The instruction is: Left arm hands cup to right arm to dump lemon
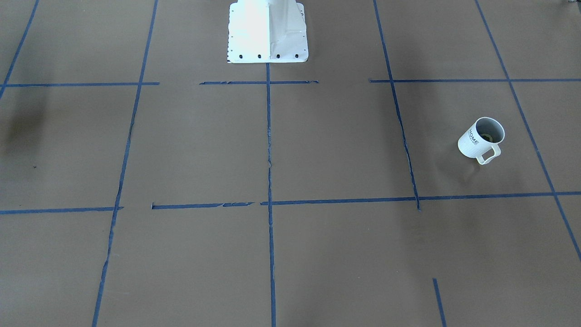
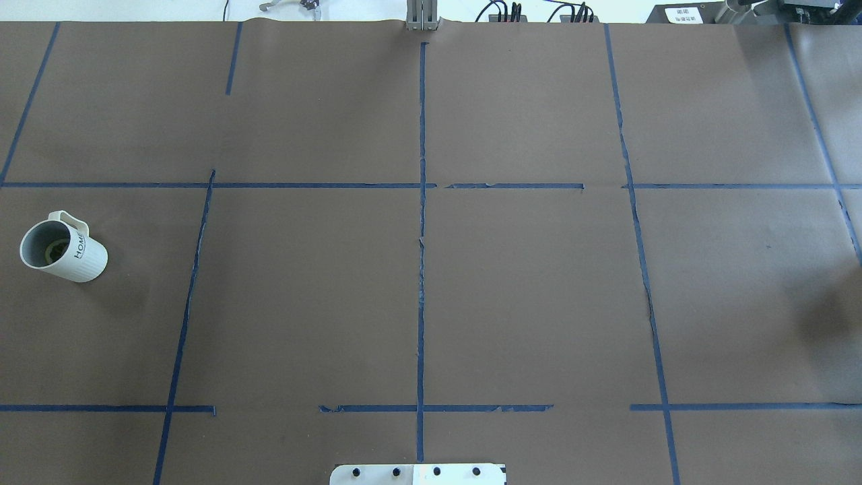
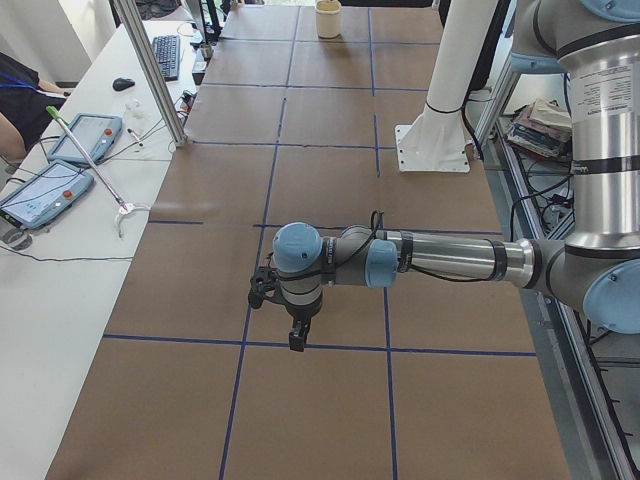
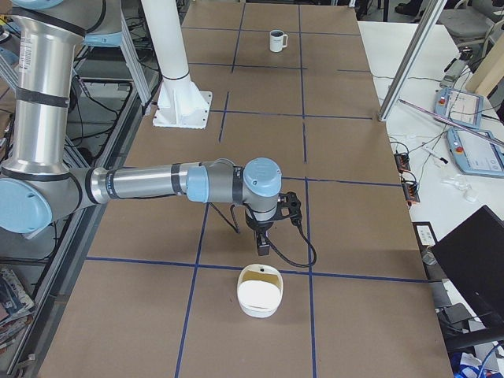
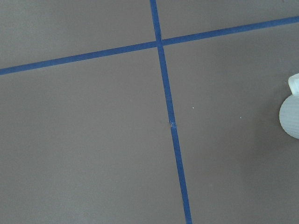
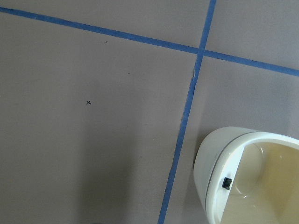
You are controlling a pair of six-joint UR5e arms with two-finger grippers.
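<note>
Overhead exterior first: looking down on the brown table (image 2: 539,303), gridded with blue tape (image 2: 421,269). Over to the side views: finding the left arm (image 3: 450,258) stretched high over the table and the right arm (image 4: 157,183) likewise, with a white bowl (image 4: 258,295) near the right gripper (image 4: 262,249), at its six o'clock. Can't tell the opening of that claw or of the left gripper (image 3: 296,336), both holding nothing. Back overhead: spotting the cup (image 2: 64,250) upright at the table's nine o'clock, handle at twelve, with the lemon (image 2: 52,250) down inside.
</note>
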